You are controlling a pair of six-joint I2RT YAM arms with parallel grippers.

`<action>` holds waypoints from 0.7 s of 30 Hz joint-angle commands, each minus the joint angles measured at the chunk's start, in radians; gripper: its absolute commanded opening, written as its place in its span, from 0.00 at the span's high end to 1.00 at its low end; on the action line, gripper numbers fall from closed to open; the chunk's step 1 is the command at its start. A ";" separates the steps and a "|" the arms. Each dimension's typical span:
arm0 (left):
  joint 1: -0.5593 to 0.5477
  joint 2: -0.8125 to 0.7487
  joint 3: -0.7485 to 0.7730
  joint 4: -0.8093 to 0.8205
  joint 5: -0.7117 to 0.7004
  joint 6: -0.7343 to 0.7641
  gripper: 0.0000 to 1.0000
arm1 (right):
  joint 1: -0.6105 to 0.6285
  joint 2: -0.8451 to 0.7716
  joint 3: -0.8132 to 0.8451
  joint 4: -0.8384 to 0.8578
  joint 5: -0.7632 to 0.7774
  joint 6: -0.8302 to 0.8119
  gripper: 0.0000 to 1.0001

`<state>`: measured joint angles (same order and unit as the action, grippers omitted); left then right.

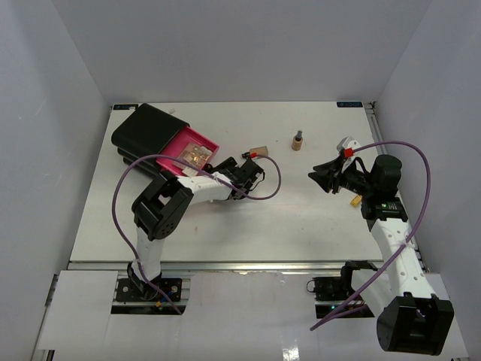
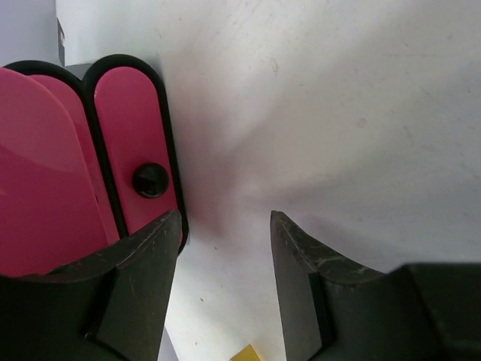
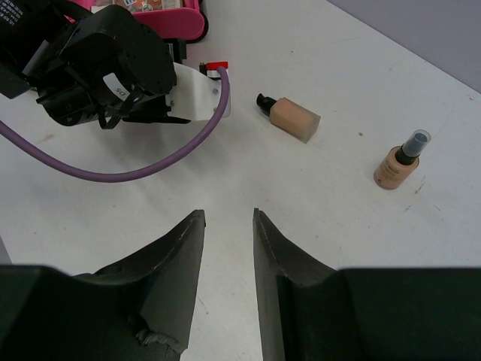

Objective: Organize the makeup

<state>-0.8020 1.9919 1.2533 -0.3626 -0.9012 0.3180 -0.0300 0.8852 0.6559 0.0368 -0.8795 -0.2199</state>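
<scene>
A beige foundation tube (image 1: 258,152) with a black cap lies on the white table; the right wrist view shows it too (image 3: 293,119). A tiny tan bottle (image 1: 298,141) stands upright further right, also in the right wrist view (image 3: 397,162). A palette (image 1: 194,156) lies in the pink tray of the black-and-pink case (image 1: 150,131). My left gripper (image 1: 246,167) is open and empty beside the case's pink edge (image 2: 128,150), just left of the tube; its jaws (image 2: 225,218) frame bare table. My right gripper (image 1: 322,177) is open and empty over bare table (image 3: 228,213), nearer than the bottle.
The purple cable (image 1: 274,180) of the left arm loops over the table by the left gripper and shows in the right wrist view (image 3: 128,174). White walls close in the table on three sides. Lipsticks are not in view.
</scene>
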 commanded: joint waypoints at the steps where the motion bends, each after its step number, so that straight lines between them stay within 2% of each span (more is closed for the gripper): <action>1: 0.029 -0.031 0.023 0.066 -0.093 0.052 0.34 | -0.008 0.001 0.001 0.051 -0.022 0.005 0.61; 13: 0.041 -0.096 0.054 0.073 -0.140 0.073 0.27 | -0.019 0.004 0.001 0.049 -0.022 0.005 0.60; 21: 0.131 -0.118 0.083 0.051 -0.075 0.047 0.25 | -0.037 -0.003 0.002 0.046 -0.027 0.006 0.60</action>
<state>-0.7332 1.9500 1.2933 -0.3109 -0.9779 0.3758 -0.0525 0.8856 0.6559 0.0372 -0.8875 -0.2169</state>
